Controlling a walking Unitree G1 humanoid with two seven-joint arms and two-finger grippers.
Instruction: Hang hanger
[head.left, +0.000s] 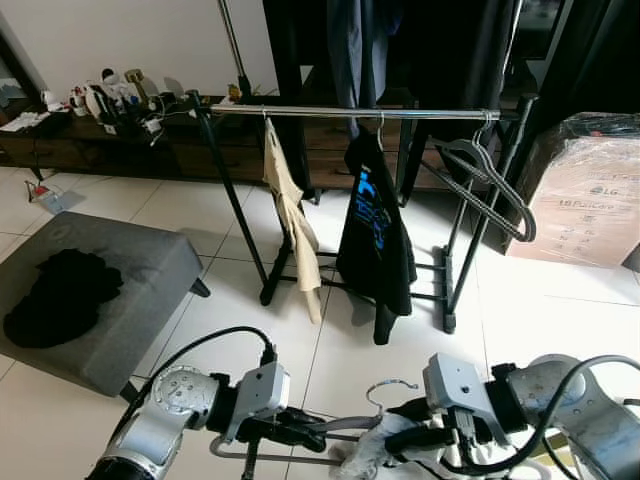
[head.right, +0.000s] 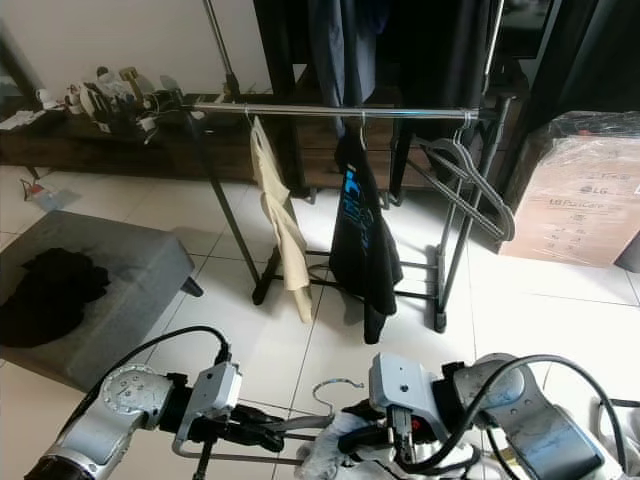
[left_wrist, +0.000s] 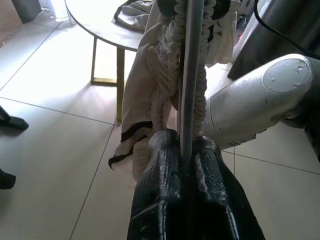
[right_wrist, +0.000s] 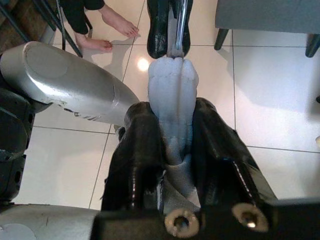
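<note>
Low in front of the robot, over the white tiled floor (head.left: 560, 330), the left gripper (head.left: 312, 428) has its two black fingers (left_wrist: 165, 200) pressed tight on the grey metal bar of the hanger (head.left: 345, 432), whose hook (head.left: 385, 388) curves upward between the two arms. The right gripper (head.left: 425, 440) is clamped narrowly on a bunched white garment (right_wrist: 170, 100) gathered along that same hanger, the cloth squeezed between its finger pads (right_wrist: 212, 155); the two grippers sit close, facing each other along the bar. In the right wrist view a person's bare feet (right_wrist: 112, 30) stand on the tiles near the left arm. To the robot's left a grey upholstered bench (head.left: 120, 290) carries a heap of black cloth (head.left: 60, 295) toward its left end. Farther off stands a black clothes rack with a silver rail (head.left: 360, 113): a beige garment (head.left: 288, 215) hangs toward the rail's left end, a black shirt with blue print (head.left: 375, 225) near its middle, and empty grey hangers (head.left: 485, 185) at its right end. Beyond the rack's right side sits a wrapped cardboard box (head.left: 585, 195), and a low dark cabinet (head.left: 100, 140) with small items lines the far wall.
</note>
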